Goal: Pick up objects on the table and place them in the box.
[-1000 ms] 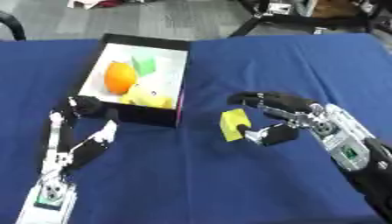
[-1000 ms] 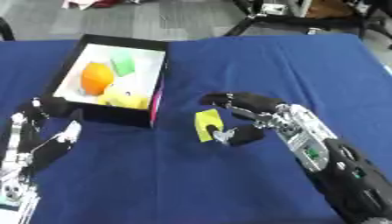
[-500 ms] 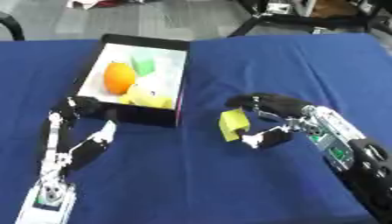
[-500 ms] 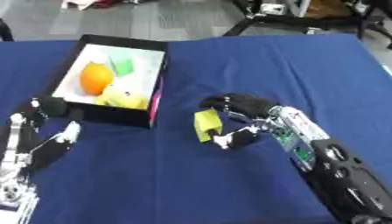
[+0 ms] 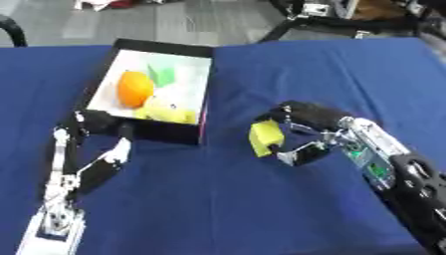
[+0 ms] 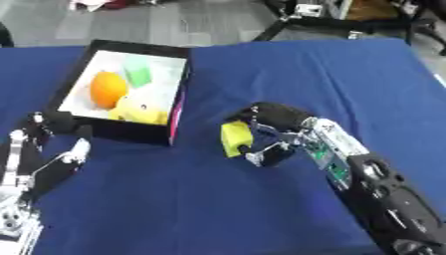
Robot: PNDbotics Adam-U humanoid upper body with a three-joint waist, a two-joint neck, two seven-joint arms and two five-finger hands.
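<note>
Right hand (image 5: pixel 300 134) pinching yellow block (image 5: pixel 265 138); left hand (image 5: pixel 91 159) relaxed beside box (image 5: pixel 207 99), nothing between.

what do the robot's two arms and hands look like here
The right hand has black fingers with silver links, on a silver forearm with green patches and a black upper section. The left hand has thin black-and-white fingers on a slim silver-white forearm.

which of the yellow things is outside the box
The yellow block in the right hand, on the blue table. The other yellow thing lies inside the box.
</note>
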